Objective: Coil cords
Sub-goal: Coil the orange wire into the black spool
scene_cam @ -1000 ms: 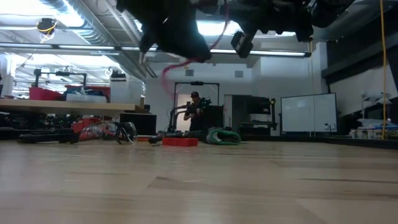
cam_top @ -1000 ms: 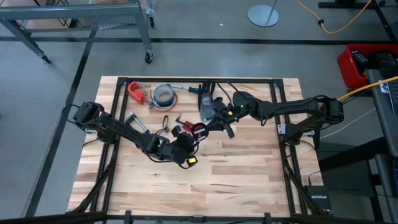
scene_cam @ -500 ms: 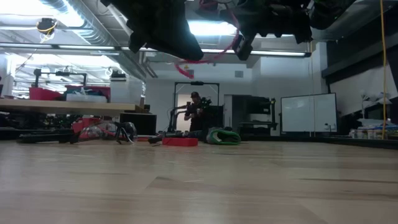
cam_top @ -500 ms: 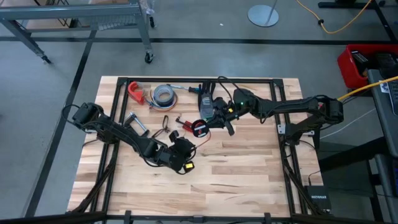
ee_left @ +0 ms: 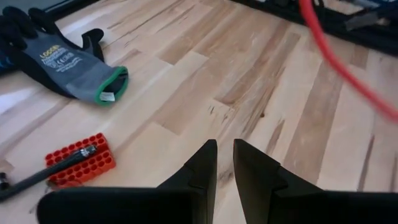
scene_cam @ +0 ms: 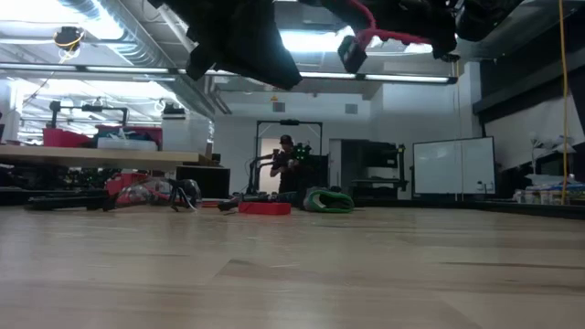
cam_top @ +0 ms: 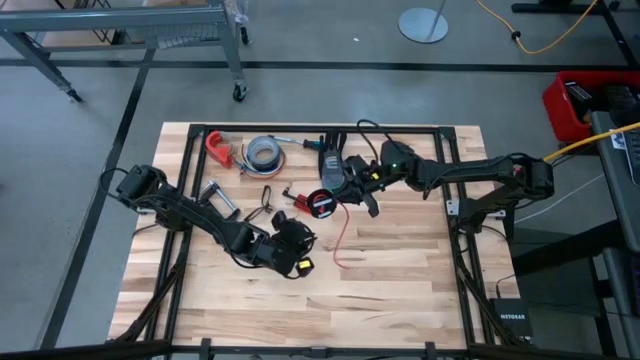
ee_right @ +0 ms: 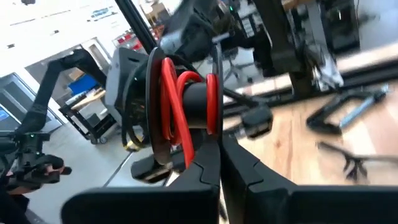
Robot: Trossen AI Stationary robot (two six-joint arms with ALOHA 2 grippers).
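The right hand (cam_top: 345, 187) hangs above the far middle of the table (cam_top: 400, 290), its fingers (ee_right: 208, 163) pressed together on the cords (ee_right: 180, 102), whose red turns are wound around a black spool just past the fingertips. From that bundle, seen from above as a small red-and-black coil (cam_top: 322, 203), one loose red lead (cam_top: 334, 240) trails down toward the near side of the table and ends in the air above the wood. The left hand (cam_top: 297, 252) hovers near the table's middle, close to that loose end but apart from it, its fingers (ee_left: 205, 165) drawn narrow with a thin gap between them and nothing in them; a blurred red strand (ee_left: 339, 59) crosses its wrist view, probably the same lead. Beyond it lie a grey glove with a green cuff (ee_left: 68, 65) and a red bit holder (ee_left: 84, 165). Farther back on the table sit a red clamp (cam_top: 217, 147) and a grey tape roll (cam_top: 264, 152).
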